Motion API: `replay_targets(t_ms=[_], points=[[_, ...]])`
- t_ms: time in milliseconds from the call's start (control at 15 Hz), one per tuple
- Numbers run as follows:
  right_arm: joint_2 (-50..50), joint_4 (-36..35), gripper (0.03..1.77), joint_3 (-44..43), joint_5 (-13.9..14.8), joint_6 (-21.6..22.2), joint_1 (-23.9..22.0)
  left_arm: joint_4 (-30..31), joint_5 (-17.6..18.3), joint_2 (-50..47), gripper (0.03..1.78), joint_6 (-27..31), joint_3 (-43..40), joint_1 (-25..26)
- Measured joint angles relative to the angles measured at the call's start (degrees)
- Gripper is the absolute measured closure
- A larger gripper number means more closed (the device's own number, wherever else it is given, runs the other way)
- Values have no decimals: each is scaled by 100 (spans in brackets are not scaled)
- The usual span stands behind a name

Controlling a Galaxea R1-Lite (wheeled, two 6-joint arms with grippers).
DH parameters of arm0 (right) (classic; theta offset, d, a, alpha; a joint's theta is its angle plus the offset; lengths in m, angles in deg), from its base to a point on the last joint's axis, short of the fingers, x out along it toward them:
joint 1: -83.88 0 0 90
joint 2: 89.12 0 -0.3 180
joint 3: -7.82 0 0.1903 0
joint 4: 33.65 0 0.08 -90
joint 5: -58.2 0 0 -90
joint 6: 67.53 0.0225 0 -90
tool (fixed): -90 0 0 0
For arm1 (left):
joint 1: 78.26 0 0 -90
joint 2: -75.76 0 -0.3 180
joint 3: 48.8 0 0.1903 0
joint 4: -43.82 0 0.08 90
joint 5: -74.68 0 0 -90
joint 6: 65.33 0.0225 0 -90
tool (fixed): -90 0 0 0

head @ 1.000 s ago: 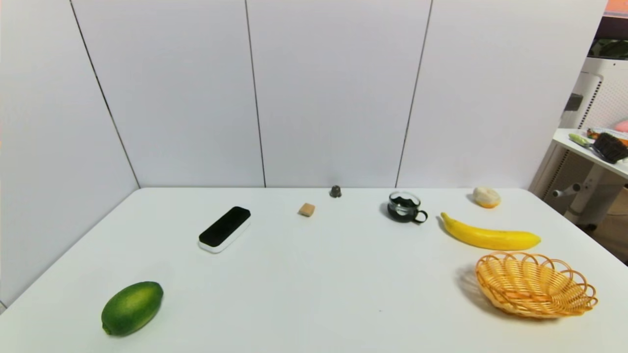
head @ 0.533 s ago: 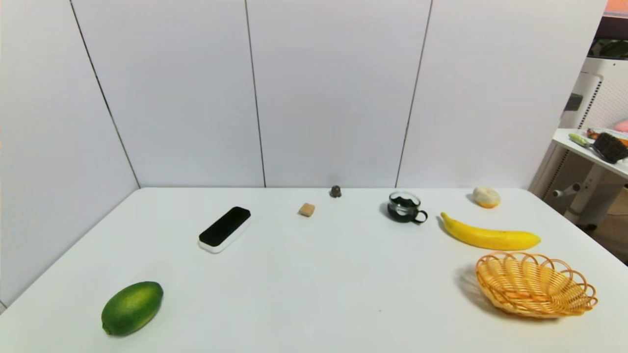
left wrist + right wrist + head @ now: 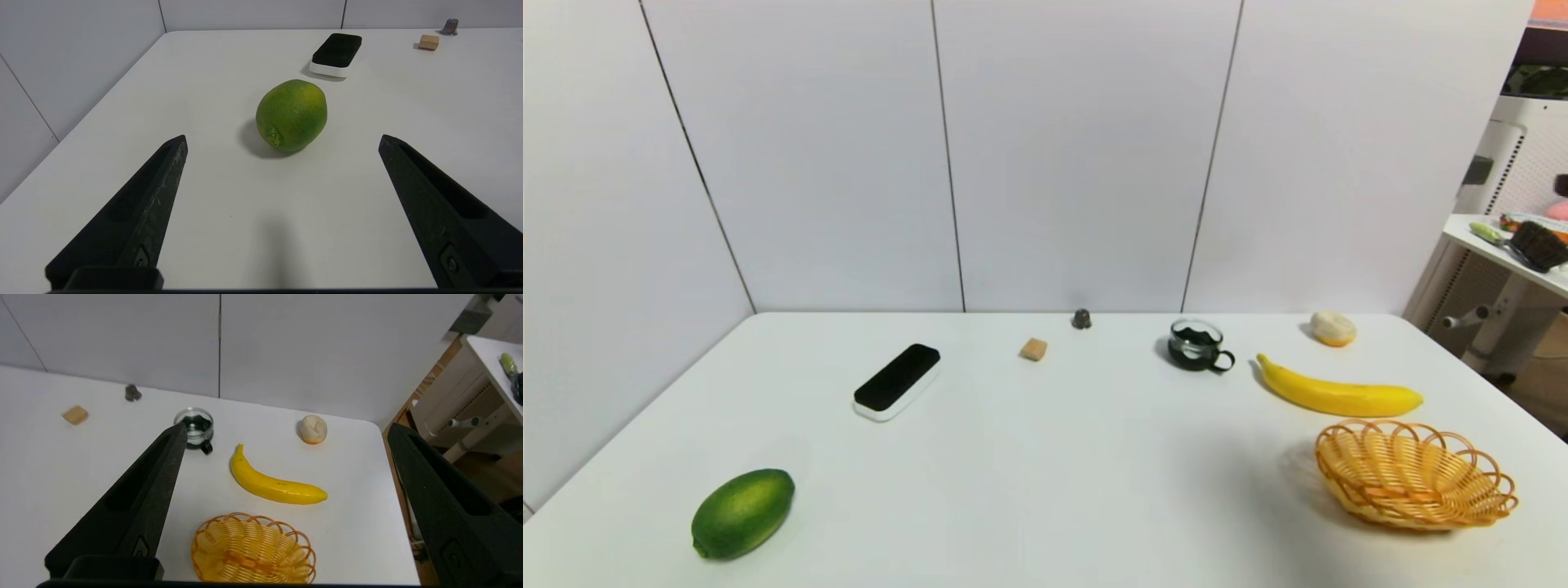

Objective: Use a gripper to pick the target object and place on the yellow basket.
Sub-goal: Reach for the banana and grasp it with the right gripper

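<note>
The long yellow banana (image 3: 1338,394) lies on the white table at the right, just behind the empty yellow wicker basket (image 3: 1416,476). The right wrist view shows the banana (image 3: 274,483) and the basket (image 3: 253,555) between the two black fingers of my right gripper (image 3: 286,430), which is open and held above the table's near right part, holding nothing. My left gripper (image 3: 282,139) is open too, low over the near left of the table, facing a green lime-like fruit (image 3: 291,115). Neither gripper shows in the head view.
A glass cup with dark contents (image 3: 1197,345), a pale round lump (image 3: 1332,328), a small tan block (image 3: 1033,349), a small grey piece (image 3: 1081,318) and a black-and-white eraser (image 3: 897,381) lie across the back. The green fruit (image 3: 742,513) sits near left. The table's right edge runs close to the basket.
A soft shadow has spread over the table left of the basket. The objects have not moved.
</note>
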Motion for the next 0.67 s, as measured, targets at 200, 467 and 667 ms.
replay_targets(t_ms=[200, 467, 667], points=[[-1362, 735, 11, -1083, -1020, -1267, -511, 0, -2, 0, 12, 0, 0, 0], [-2822, 1860, 11, -2221, -1891, -3177, -861, 0, -2, 0, 12, 0, 0, -1], [-3751, 2438, 11, -2971, -1987, -4019, -896, 0, 0, 0, 12, -1, 0, 0]])
